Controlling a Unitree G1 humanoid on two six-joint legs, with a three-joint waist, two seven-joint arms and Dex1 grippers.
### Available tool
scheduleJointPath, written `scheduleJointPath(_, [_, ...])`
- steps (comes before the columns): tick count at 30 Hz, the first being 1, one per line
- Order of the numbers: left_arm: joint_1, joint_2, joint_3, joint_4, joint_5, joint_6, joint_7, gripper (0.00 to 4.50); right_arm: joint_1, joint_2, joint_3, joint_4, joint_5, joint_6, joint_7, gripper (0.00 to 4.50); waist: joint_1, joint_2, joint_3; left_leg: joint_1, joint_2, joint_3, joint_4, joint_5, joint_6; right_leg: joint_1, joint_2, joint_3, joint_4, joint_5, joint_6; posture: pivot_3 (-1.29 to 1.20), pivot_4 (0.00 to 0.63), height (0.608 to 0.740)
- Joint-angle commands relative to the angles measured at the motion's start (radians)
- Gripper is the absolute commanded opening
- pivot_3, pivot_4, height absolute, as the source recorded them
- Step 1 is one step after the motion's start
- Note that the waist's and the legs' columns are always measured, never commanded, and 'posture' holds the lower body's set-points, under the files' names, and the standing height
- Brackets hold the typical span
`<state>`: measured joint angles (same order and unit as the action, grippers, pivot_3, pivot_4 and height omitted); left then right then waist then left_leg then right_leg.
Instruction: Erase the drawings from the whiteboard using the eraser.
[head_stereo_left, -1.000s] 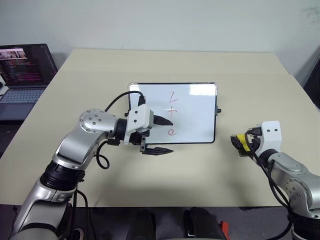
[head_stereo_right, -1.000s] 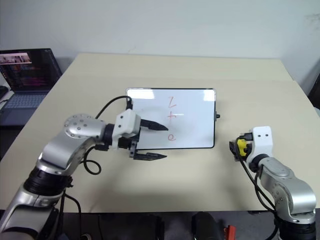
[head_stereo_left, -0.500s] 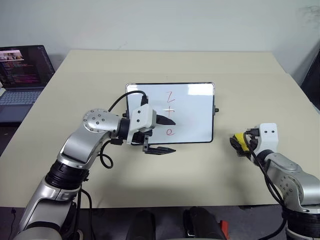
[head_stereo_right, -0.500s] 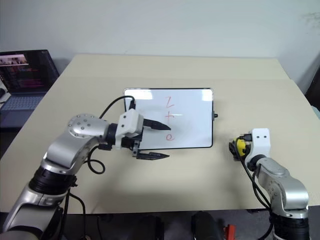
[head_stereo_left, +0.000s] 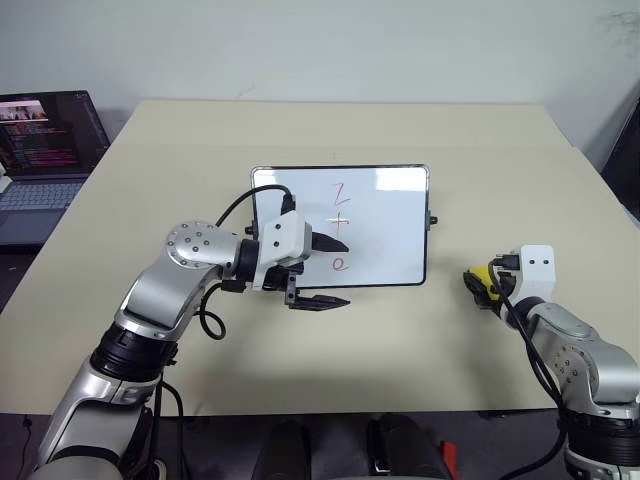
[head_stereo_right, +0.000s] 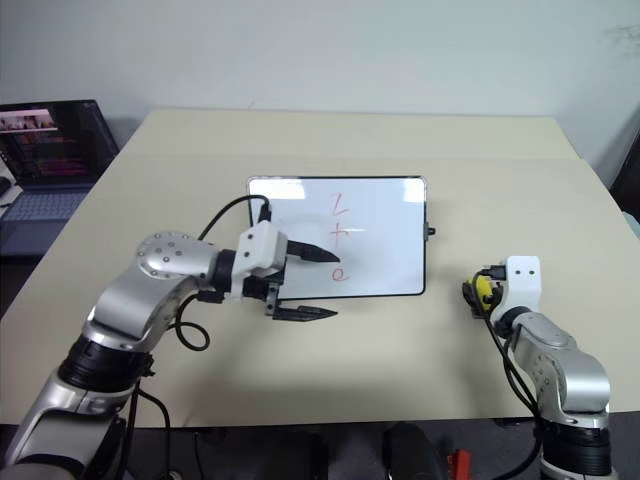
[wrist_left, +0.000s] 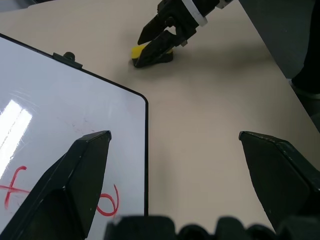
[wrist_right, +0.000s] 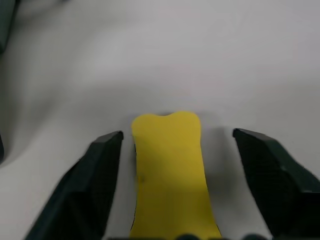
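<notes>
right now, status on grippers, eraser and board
Left gripper open at the board's near edge. Right gripper open astride the eraser, not gripping. Three red marks unerased. Nothing in the way.

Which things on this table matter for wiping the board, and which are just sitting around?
For the job: whiteboard, red drawings, yellow eraser, right gripper straddling the eraser, left gripper over the board's near edge.
Just there: laptop, table.
</notes>
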<state>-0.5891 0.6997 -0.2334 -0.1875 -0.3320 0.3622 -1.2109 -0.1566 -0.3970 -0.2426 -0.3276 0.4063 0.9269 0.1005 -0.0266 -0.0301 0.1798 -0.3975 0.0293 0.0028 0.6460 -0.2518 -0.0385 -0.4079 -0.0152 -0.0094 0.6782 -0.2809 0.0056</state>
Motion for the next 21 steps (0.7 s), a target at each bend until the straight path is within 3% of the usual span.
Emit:
scheduleJointPath(1, [0.001,-0.001,0.021,-0.018,-0.002,-0.013,0.003,4.50,-0.013,0.003,-0.024,-0.007,-0.006,-0.020,0.003,2.46,0.000,0.000,0.000,0.000,0.000,0.000,0.000,0.000,0.000,0.000,0.000,0.000,0.000,0.000,0.000,0.00,0.150,0.740])
scheduleJointPath(4, [0.015,0.000,0.023,-0.024,-0.003,-0.010,0.008,4.50,-0.016,0.003,-0.018,0.000,-0.011,-0.020,0.008,1.43,0.000,0.000,0.000,0.000,0.000,0.000,0.000,0.000,0.000,0.000,0.000,0.000,0.000,0.000,0.000,0.00,0.150,0.740])
scheduleJointPath(5, [0.019,0.001,0.023,-0.026,-0.003,-0.009,0.009,4.50,-0.017,0.003,-0.017,0.001,-0.013,-0.021,0.010,1.30,-0.001,0.000,0.000,0.000,0.000,0.000,0.000,0.000,0.000,0.000,0.000,0.000,0.000,0.000,0.000,0.00,0.150,0.740])
scheduleJointPath(12, [0.094,0.008,0.079,-0.082,-0.043,0.082,0.078,4.50,-0.002,-0.008,-0.008,-0.027,-0.024,-0.031,0.031,1.30,-0.001,0.000,0.000,0.000,0.000,0.000,0.000,0.000,0.000,0.000,0.000,0.000,0.001,0.000,-0.001,0.00,0.150,0.740])
scheduleJointPath(17, [0.222,0.025,0.180,-0.201,-0.096,0.219,0.193,4.50,0.062,-0.050,0.040,-0.158,-0.040,-0.054,0.087,1.30,-0.002,0.000,0.000,0.000,0.002,-0.001,0.000,0.000,0.000,0.000,-0.001,0.000,0.001,0.000,0.000,0.00,0.150,0.740])
scheduleJointPath(21, [0.233,0.008,0.252,-0.226,-0.111,0.296,0.310,4.50,0.064,-0.105,0.093,-0.268,-0.022,-0.061,0.164,1.30,-0.001,0.000,0.000,0.001,0.001,-0.001,0.001,0.000,0.000,0.000,-0.002,-0.001,0.002,-0.001,0.003,0.00,0.150,0.740])
